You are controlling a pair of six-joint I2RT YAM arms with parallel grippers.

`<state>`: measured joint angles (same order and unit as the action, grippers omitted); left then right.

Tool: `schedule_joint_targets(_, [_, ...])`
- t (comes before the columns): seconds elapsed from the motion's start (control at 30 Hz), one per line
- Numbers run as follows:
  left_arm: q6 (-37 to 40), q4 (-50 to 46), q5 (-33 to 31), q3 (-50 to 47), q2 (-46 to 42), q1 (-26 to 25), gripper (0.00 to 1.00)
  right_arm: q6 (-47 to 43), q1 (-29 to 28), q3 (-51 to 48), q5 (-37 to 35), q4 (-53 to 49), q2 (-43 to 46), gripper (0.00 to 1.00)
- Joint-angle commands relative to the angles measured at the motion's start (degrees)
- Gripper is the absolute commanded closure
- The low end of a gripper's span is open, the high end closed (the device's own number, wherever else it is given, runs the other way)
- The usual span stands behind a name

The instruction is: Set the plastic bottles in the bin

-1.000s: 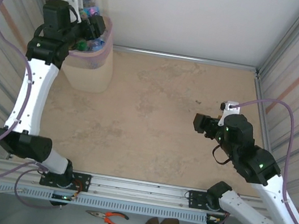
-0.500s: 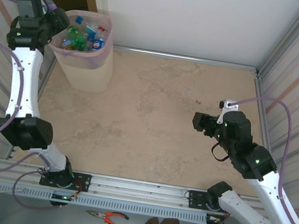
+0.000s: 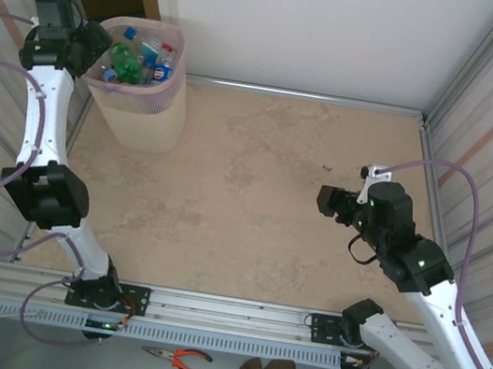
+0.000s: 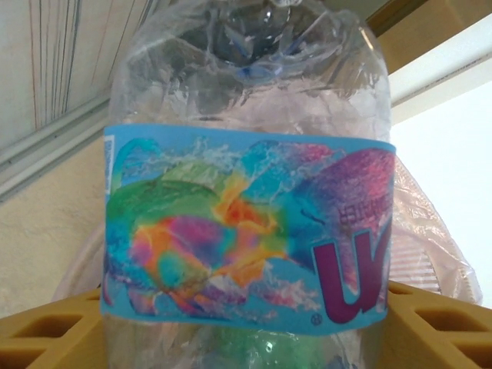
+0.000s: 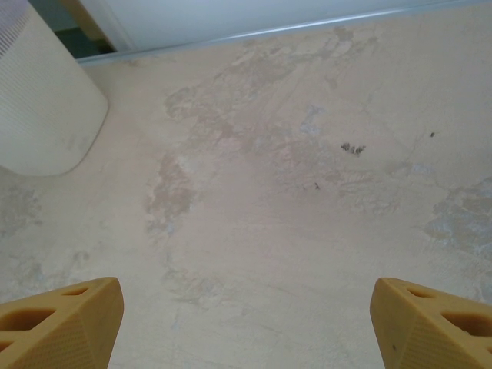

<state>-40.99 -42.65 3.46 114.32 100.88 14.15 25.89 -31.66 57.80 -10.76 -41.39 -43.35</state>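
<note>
**Top view.** A tall pale pink plastic bin [image 3: 148, 121] with perforated sides stands at the far left corner of the sandy beige table [image 3: 230, 172]. In it lies a heap of small plastic bottles [image 3: 135, 60], clear and green, with blue and red caps. The left gripper [image 3: 88, 46] is raised just beside the bin's left rim, at about rim height. I cannot tell from here how its jaws stand. The right gripper [image 3: 327, 201] hangs well apart from the bin, off to its right and nearer the arm bases. Red-handled pliers [image 3: 180, 357] lie far from the bin, beyond the table's near edge.

**Left wrist view.** A crumpled clear plastic bottle [image 4: 246, 223] has a blue label splashed with green, orange, pink and purple. It is clamped between the left gripper's yellow fingers [image 4: 438, 323], one on each side of it. Close behind the bottle curves the bin's rim, lined with a thin clear bag [image 4: 434, 238].

**Right wrist view.** The right gripper's yellow fingers [image 5: 61, 323] are spread wide over bare table. The bin's pale wall stands in the upper left corner, well apart from them.
</note>
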Motion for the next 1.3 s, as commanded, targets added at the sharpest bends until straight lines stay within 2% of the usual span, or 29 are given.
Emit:
schedule_joint_targets(0.0, [-5.42, -3.53, 2.37, 0.07, 0.36, -0.2, 0.3, -0.75, 0.85, -0.83, 0.8, 1.04, 0.47, 0.17])
schedule_joint_targets(0.33, [-11.3, -3.53, 3.62, 1.87, 0.76, -1.95, 0.29, -0.68, 1.61, -1.25, 1.45, 1.1, 1.07, 0.17])
schedule_joint_targets(0.43, [-11.86, -4.95, 2.39, 1.73, 0.53, -3.51, 0.24, -0.51, 1.73, -1.48, 1.52, 1.13, 1.38, 0.18])
schedule_joint_targets(0.7, [-13.5, -7.4, -1.95, 0.21, -4.18, -3.19, 0.1, -0.84, 2.21, -1.81, 1.32, 0.6, 2.79, 0.17])
schedule_joint_targets(0.83, [-12.5, -6.69, -1.47, 1.22, -5.83, -2.69, 0.11, -0.86, 2.48, -1.73, 1.79, 0.74, 2.44, 0.17])
schedule_joint_targets(1.1, [-3.4, -0.95, 2.8, 3.88, -5.91, -2.92, 0.22, -0.89, 2.63, -1.64, 2.33, 1.4, 1.87, 0.17])
schedule_joint_targets(1.27, [1.33, 0.19, 4.8, 6.95, -2.87, -2.81, 0.26, -0.95, 2.87, -1.53, 2.41, 1.4, 1.95, 0.17])
